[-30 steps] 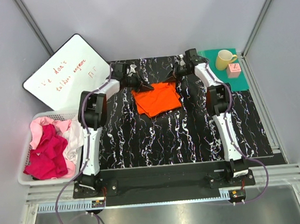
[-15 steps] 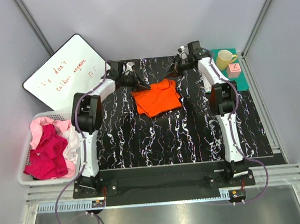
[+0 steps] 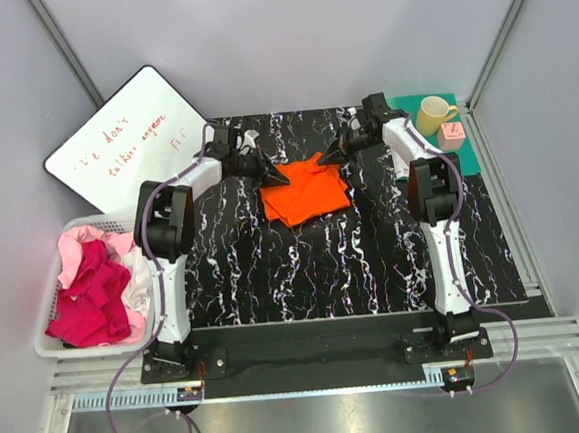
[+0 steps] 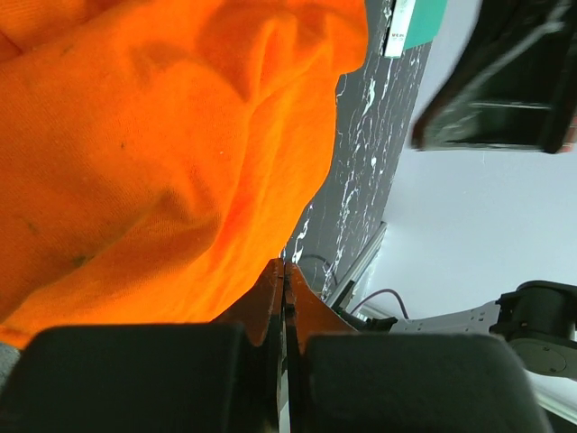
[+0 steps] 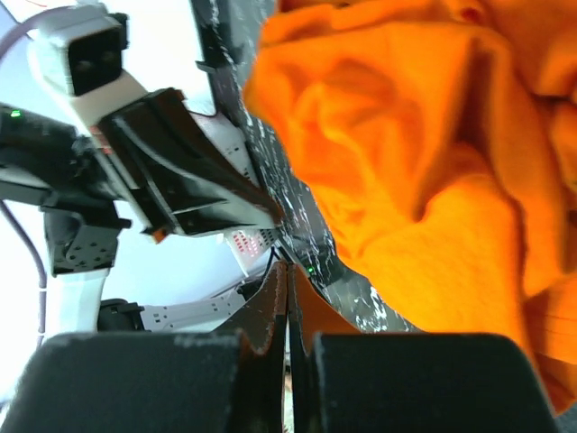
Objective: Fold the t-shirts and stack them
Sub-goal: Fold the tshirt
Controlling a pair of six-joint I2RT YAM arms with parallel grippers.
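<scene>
One black marbled table [image 3: 303, 266] fills the booth, a white basket [image 3: 89, 345] beside its left edge holds heaped magenta and pale pink t-shirts [image 3: 90, 292], the folded orange t-shirt [image 3: 306, 190] lies just beyond the table's middle, and the left gripper [image 3: 278, 177] and right gripper [image 3: 327, 159], jaws pressed shut, point at its far corners.

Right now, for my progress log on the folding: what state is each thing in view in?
Bright orange cloth t-shirt: folded, flat on the black marbled table.
Magenta and pale pink cloth t-shirts: crumpled, unfolded, in the white plastic basket.
Left gripper: shut, tip at the orange shirt's edge.
Right gripper: shut, tip at its opposite edge.
Yellow handled mug: upright on the teal-green mat.
</scene>
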